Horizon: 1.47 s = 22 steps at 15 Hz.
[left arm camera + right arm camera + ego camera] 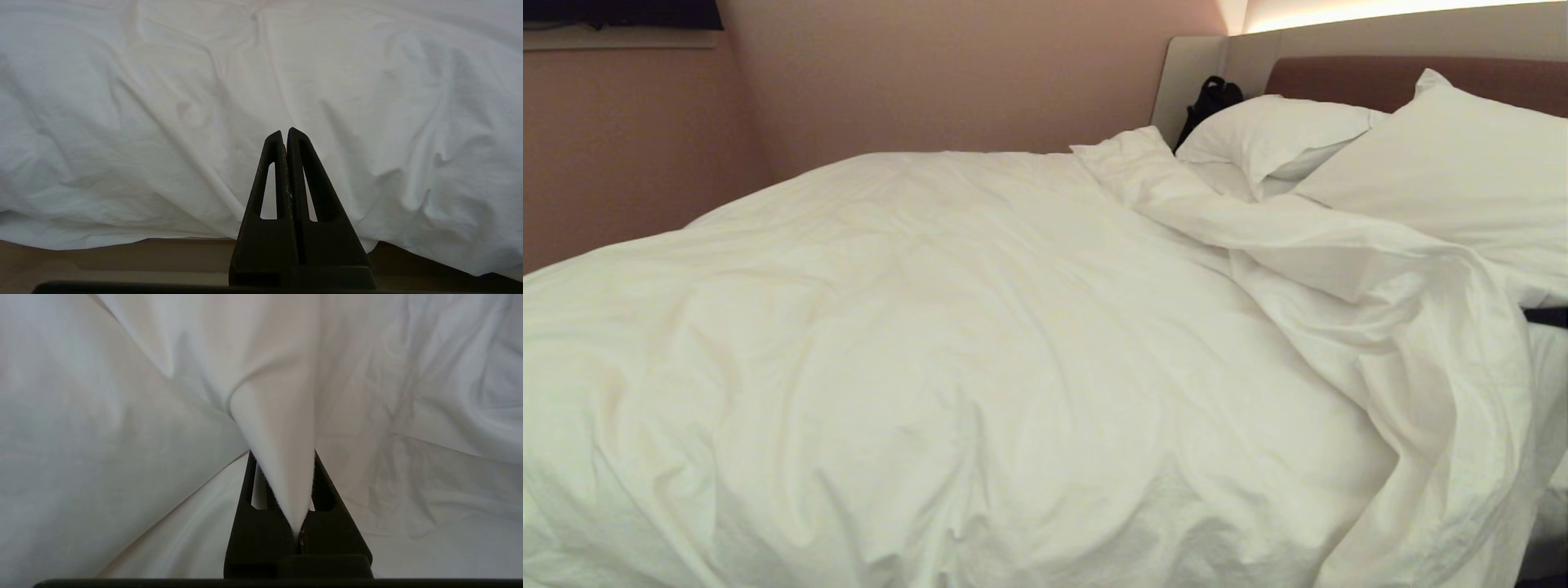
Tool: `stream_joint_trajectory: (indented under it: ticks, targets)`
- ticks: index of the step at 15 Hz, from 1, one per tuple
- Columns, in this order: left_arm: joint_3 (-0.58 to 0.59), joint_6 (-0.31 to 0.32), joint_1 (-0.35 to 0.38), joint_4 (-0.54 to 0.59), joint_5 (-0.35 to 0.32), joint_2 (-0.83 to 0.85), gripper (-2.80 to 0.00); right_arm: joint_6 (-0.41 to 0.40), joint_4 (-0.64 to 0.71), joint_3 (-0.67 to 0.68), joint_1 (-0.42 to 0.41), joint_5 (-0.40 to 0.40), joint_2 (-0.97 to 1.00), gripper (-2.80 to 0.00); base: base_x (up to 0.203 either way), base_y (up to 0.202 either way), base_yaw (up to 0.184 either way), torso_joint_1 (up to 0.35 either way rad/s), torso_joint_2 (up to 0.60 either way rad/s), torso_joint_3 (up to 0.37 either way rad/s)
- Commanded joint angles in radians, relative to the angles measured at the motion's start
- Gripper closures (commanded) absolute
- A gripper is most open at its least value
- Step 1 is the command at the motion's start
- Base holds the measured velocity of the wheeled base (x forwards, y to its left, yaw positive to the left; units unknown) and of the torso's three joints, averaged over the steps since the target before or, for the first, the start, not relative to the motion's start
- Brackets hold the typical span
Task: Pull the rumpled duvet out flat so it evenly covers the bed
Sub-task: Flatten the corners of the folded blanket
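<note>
A: Head view first. What's lying where?

B: The duvet (947,367) is covering most of the bed (1339,73), but it's bunching into a folded ridge on the right, just short of the pillows (1437,163). Something black (1209,102) is sitting by the headboard; can't tell what. No arm is showing clearly here.

A: Left wrist view?

B: The left gripper (285,131) is hanging with its jaws pressed together, empty. It's looking at the duvet's lower edge (122,239) draping over the bed side, near but not touching.

A: Right wrist view?

B: The right gripper (286,486) is clamping a fold of the duvet (273,428). The cloth is running taut away from the jaws, slack creases either side.

A: So which step?

B: Mid-pull, I'd judge: right arm is dragging the bunched part. Far from flat yet.

A: Next?

B: Probably needs a steady pull toward the pillow end and the right edge, holding the grip until that ridge unfolds, then letting go. Risk: thin cloth slipping out of the jaws.
</note>
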Motion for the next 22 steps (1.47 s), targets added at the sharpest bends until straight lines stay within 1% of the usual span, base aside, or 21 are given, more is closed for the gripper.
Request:
stream_joint_trajectory:
  ticks: [1,4,8,11,18,22]
  targets:
    - [0.0,0.0,0.0,-0.001,0.0,0.0,0.0,0.019,0.015,-0.029,-0.023,0.008,0.024,0.0,0.0,0.0,0.0,0.0,0.0,0.0]
    - [0.0,0.0,0.0,-0.001,0.0,0.0,0.0,0.035,0.016,-0.063,-0.06,0.055,0.047,0.0,0.0,0.0,0.0,0.0,0.0,0.0]
    - [0.0,0.0,0.0,-0.002,0.0,0.0,0.0,0.037,0.022,-0.087,-0.081,0.051,0.075,0.0,0.0,0.0,0.0,0.0,0.0,0.0]
    - [0.0,0.0,0.0,-0.001,0.0,0.0,0.0,0.034,0.02,-0.113,-0.115,0.048,0.111,0.0,0.0,0.0,0.0,0.0,0.0,0.0]
    - [0.0,0.0,0.001,-0.001,0.0,0.0,0.0,0.026,0.02,-0.102,-0.107,0.027,0.122,0.0,0.0,0.0,0.0,0.0,0.0,0.0]
    - [0.0,0.0,0.0,-0.001,0.0,0.0,0.0,0.024,0.023,-0.084,-0.068,0.029,0.11,0.0,0.0,0.0,0.0,0.0,0.0,0.0]
